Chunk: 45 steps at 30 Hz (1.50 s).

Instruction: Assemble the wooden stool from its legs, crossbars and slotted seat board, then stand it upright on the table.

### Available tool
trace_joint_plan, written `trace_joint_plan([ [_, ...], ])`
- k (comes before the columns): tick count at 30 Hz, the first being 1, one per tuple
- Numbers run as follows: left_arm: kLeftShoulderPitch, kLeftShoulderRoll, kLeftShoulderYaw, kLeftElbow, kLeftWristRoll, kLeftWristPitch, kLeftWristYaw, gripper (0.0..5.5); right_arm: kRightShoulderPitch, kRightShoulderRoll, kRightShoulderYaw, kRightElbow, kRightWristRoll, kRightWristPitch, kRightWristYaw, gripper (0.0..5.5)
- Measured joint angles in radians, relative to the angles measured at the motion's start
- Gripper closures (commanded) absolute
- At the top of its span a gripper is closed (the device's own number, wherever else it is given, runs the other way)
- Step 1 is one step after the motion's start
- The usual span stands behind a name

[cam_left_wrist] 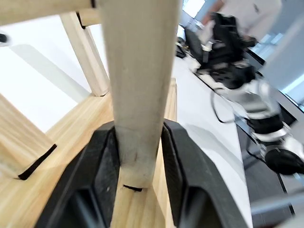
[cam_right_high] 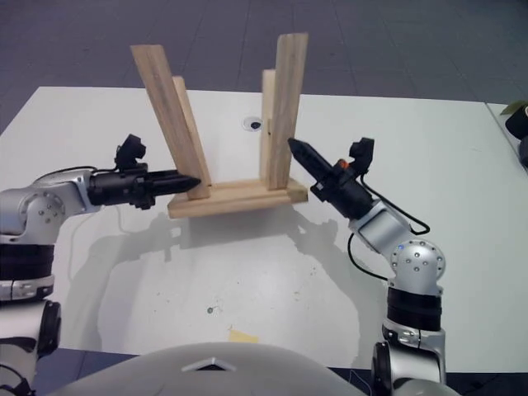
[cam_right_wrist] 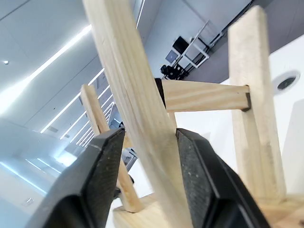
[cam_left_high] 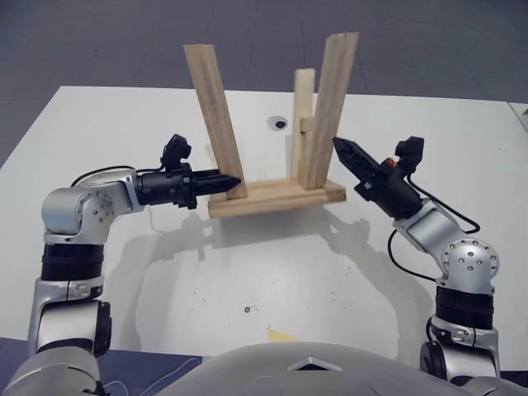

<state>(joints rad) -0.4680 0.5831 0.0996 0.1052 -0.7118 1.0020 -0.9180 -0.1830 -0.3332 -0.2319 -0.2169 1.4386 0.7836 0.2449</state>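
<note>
Stool (cam_left_high: 276, 198): upside down, seat board (cam_left_high: 247, 202) held above the tabletop (cam_left_high: 247, 280), legs up.
Left fingers (cam_left_wrist: 95, 171): clenched on the left leg (cam_left_high: 216, 107) just above its slot, carrying the stool by it.
Right fingers (cam_right_wrist: 102, 180): astride the right leg (cam_left_high: 334, 99) higher up, apparently clamped; steadying it.
Crossbar (cam_right_wrist: 204, 95): beyond the right fingers, tying that leg to its neighbour.
Remaining: turning it upright.

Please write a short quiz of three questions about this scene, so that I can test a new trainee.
1. Fill in: the seat board is held above the ___.
2. True or false: the legs point down.
3. What does the left gripper clamp? A) a leg B) the seat board C) nothing
Key: 1 table; 2 false, they point up; 3 A.
</note>
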Motion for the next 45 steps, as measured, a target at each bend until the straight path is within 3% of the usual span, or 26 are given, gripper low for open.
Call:
trace_joint_plan([
  [6,-0.067,-0.032,0.148,0.128,-0.025,0.059,0.164,2.77,-0.001,0.005,-0.02,0.031,-0.057,-0.017,-0.009,1.91],
  [14,-0.071,-0.076,0.164,0.17,-0.012,0.019,0.216,1.43,0.031,0.012,-0.006,0.043,-0.19,-0.043,0.056,0.62],
  [17,-0.057,-0.093,0.15,0.139,0.064,-0.115,0.25,0.9,0.034,0.019,-0.006,0.045,-0.226,-0.055,0.078,0.13],
  [22,0.032,-0.084,0.039,-0.072,0.213,-0.355,0.242,0.13,0.062,0.037,-0.005,0.068,-0.286,-0.078,0.105,0.1],
  [27,0.133,-0.083,-0.067,-0.089,0.309,-0.454,0.206,0.13,0.071,0.06,-0.006,0.077,-0.322,-0.091,0.11,0.1],
  [31,0.134,-0.101,-0.089,0.013,0.382,-0.553,0.233,0.13,0.072,0.07,-0.006,0.077,-0.339,-0.094,0.116,0.1],
  [37,0.091,-0.18,-0.096,0.079,0.396,-0.643,0.228,1.11,0.075,0.088,-0.001,0.076,-0.374,-0.098,0.135,0.1],
  [45,0.078,-0.171,-0.098,0.125,0.419,-0.701,0.192,2.49,0.083,0.109,0.004,0.077,-0.404,-0.099,0.145,0.1],
])
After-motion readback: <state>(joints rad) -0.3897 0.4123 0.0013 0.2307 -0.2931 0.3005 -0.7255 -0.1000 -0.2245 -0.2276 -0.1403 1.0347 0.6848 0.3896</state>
